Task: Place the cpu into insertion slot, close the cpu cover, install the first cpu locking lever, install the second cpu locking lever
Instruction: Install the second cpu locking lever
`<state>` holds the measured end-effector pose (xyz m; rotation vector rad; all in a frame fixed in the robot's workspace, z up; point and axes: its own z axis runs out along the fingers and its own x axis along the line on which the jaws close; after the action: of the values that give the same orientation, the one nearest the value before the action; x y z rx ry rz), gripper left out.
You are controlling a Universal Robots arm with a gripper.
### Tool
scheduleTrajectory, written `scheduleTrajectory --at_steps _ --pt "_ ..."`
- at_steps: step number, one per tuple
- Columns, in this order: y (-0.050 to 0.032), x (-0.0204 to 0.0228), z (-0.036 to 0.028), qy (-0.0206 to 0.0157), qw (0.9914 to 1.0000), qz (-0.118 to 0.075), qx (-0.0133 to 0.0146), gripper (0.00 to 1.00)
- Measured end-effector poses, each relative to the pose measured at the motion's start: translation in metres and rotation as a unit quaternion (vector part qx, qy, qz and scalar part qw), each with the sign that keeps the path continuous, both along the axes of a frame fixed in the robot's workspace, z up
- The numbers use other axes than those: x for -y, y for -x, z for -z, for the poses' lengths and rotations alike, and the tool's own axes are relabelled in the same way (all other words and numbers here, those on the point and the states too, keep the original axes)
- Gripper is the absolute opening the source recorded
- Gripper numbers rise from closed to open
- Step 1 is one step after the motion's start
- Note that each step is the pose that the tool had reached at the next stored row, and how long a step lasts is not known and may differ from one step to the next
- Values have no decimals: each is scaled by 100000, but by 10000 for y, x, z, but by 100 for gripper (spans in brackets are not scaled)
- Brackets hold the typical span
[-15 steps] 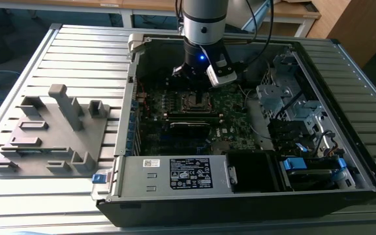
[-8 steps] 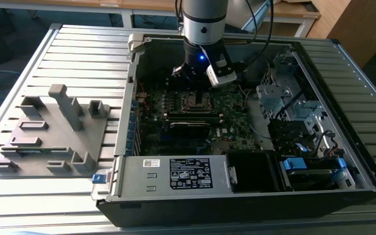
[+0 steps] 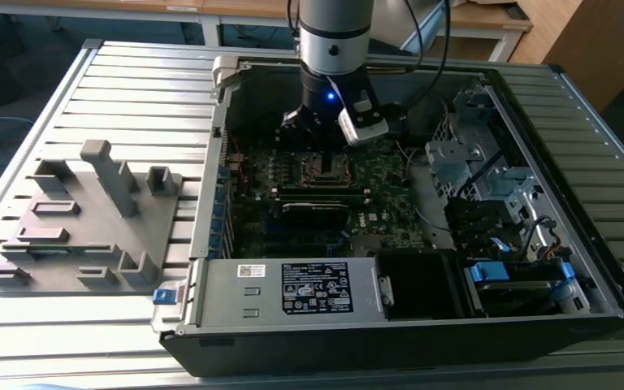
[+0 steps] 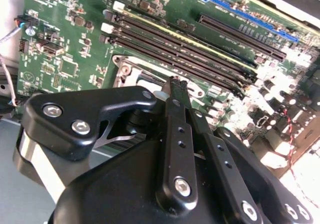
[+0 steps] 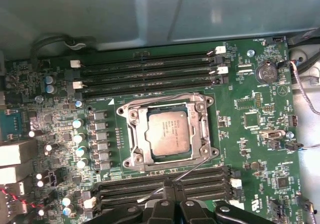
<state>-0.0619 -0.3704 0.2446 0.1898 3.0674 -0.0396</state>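
In the first wrist view the cpu (image 5: 167,136) sits in the insertion slot (image 5: 192,134) at frame centre, the cpu cover (image 5: 131,136) shut flat around it. The tool (image 5: 172,185), fingers pressed together at a thin locking lever (image 5: 192,168), hovers at the socket's lower edge.

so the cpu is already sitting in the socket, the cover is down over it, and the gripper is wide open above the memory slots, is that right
Not quite: the gripper is shut, its fingertips pressed together at a thin locking lever. The first wrist view shows this. The cpu does sit in the insertion slot with the cpu cover down.
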Motion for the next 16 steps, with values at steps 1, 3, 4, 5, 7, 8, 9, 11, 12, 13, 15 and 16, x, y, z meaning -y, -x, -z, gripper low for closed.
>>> scheduleTrajectory --at_steps 1,3,4,5,7,8,9,11,12,13,15,16 --pt "9 0 2 2 100000 0 1 10" --pt "19 0 11 6 100000 -2 2 10" --pt "22 0 17 8 100000 -1 1 10" --pt "26 0 24 11 100000 1 0 10" --pt "34 0 42 11 100000 14 2 10" --pt "36 0 45 14 100000 10 -1 10" --pt "36 1 45 20 100000 12 -5 10" --pt "36 0 46 20 100000 9 -4 10" --pt "36 0 47 15 100000 10 -1 10" --pt "36 0 47 16 100000 11 -1 10" --pt "38 0 50 5 100000 13 6 10" --pt "46 0 55 -3 100000 21 10 10"
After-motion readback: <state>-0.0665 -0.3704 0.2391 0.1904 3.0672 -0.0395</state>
